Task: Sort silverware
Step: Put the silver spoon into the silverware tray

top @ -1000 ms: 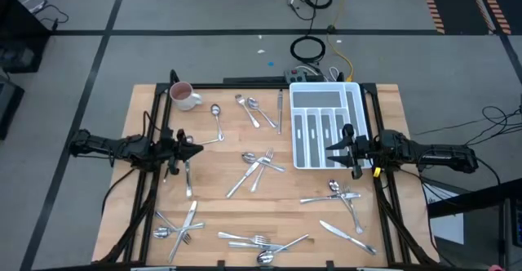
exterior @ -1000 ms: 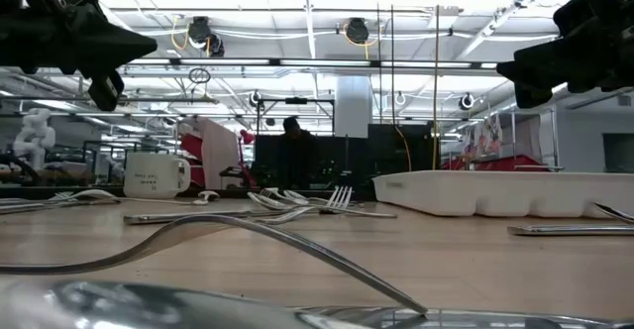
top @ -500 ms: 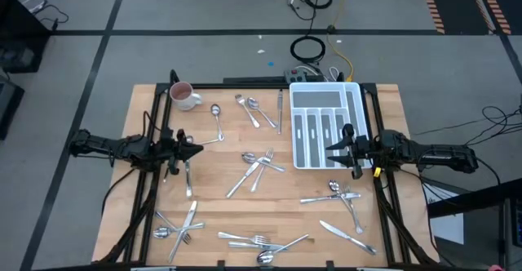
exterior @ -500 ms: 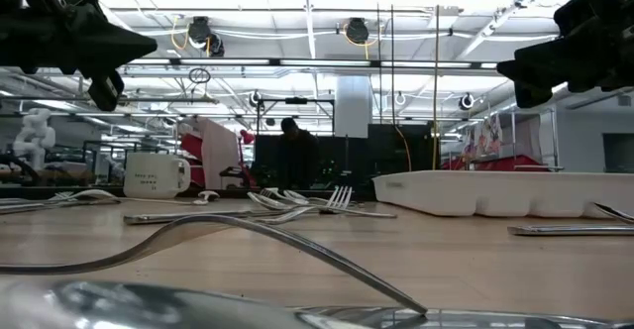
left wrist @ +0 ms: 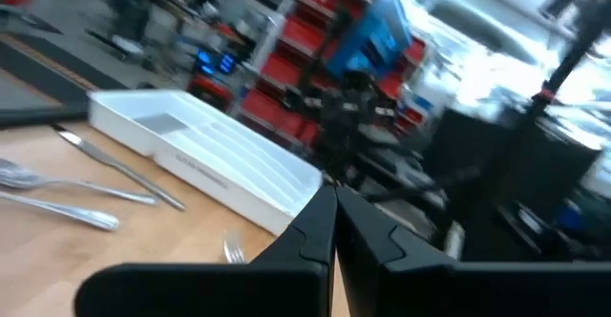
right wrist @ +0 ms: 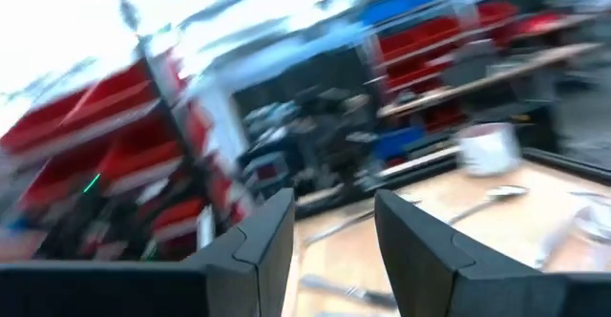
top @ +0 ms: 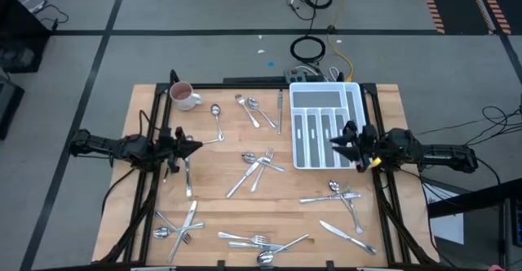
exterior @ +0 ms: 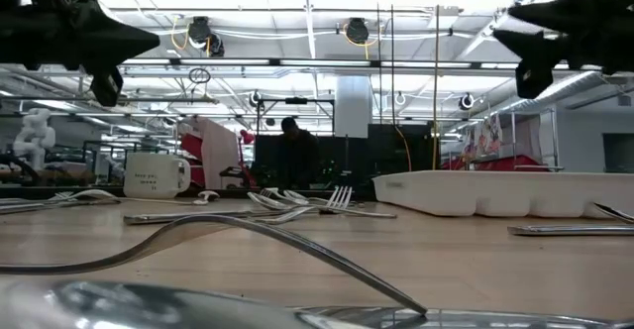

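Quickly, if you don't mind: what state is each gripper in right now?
Left gripper: closed, holding nothing, above the table's left side.
Right gripper: open, holding nothing, by the white tray.

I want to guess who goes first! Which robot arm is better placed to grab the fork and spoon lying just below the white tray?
Probably the right. The right gripper hangs open by the white tray, with the fork and spoon close below it. The left gripper is shut, across the table near the mug.
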`<state>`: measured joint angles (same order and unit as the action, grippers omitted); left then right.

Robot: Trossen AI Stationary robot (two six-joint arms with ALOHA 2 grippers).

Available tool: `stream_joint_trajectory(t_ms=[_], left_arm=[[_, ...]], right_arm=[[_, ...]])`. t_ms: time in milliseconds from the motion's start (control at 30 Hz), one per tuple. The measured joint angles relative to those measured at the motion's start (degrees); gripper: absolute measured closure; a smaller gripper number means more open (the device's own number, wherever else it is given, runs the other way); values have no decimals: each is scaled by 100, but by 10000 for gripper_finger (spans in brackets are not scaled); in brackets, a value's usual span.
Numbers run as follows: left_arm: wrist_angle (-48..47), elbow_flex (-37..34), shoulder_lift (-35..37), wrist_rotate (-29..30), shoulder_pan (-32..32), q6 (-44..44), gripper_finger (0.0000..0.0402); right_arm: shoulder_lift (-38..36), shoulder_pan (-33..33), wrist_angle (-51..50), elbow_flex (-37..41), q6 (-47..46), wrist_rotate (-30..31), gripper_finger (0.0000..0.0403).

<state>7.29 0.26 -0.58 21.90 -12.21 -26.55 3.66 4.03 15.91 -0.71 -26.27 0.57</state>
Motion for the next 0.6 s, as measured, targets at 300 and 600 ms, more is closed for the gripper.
stream_joint_trajectory(t_ms=[300, 600], left_arm=[[462, -1, -9, 1138, 9, -148, 388], [486, -1, -9, 1400, 13, -623, 388]], right_arm=[[0, 2, 203, -4, -583, 1534, 261], [-2, 2, 491, -11, -548, 2385, 261]])
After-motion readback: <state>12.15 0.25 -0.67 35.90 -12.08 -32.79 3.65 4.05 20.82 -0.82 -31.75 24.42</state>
